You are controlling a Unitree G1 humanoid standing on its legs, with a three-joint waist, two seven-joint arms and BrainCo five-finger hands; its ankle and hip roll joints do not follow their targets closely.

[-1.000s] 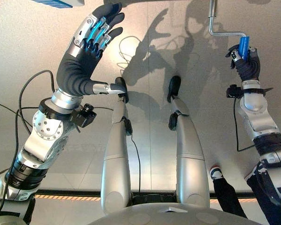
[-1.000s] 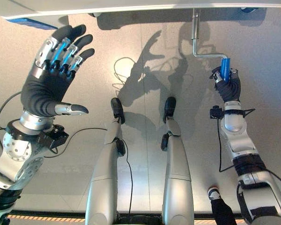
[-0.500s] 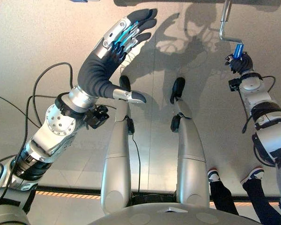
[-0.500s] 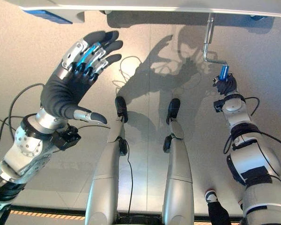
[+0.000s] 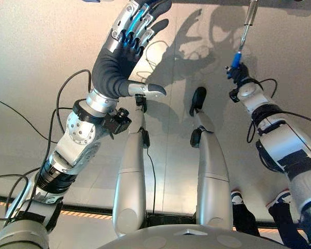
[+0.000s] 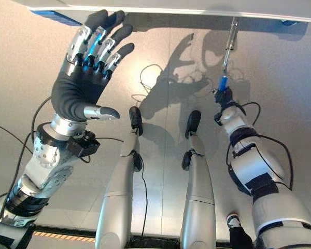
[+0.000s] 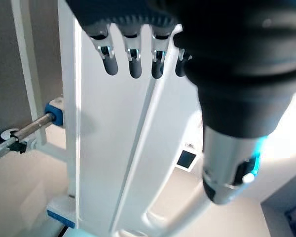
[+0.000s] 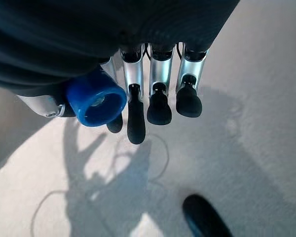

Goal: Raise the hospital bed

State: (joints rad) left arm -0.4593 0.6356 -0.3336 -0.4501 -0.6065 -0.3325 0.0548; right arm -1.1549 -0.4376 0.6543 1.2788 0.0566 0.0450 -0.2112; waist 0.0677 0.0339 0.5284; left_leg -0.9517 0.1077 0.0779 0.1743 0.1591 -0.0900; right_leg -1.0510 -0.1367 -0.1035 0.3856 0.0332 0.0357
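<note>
The bed's crank hangs from the bed's edge [image 6: 171, 6] at the far right: a metal rod [image 5: 247, 23] ending in a blue handle [image 5: 236, 58]. My right hand [image 5: 240, 72] is shut on that handle, and the right wrist view shows the blue handle's end [image 8: 96, 98] held against the palm beside the fingers [image 8: 159, 106]. My left hand [image 5: 116, 62] is raised at the far left, open, with straight fingers and the thumb out, close to the bed's edge. Past its fingers [image 7: 133, 61], the left wrist view shows the white footboard [image 7: 113, 163] and the crank's shaft [image 7: 29, 129].
A person's shoes [image 5: 237, 196] and dark trouser legs [image 5: 282, 218] stand on the pale floor at the lower right, close behind my right arm. A blue corner piece [image 6: 57, 18] sits under the bed's edge at the far left.
My right hand has swung the crank's handle leftward, so the crank now hangs nearly straight down from the bed. My left hand has risen closer to the bed's edge.
</note>
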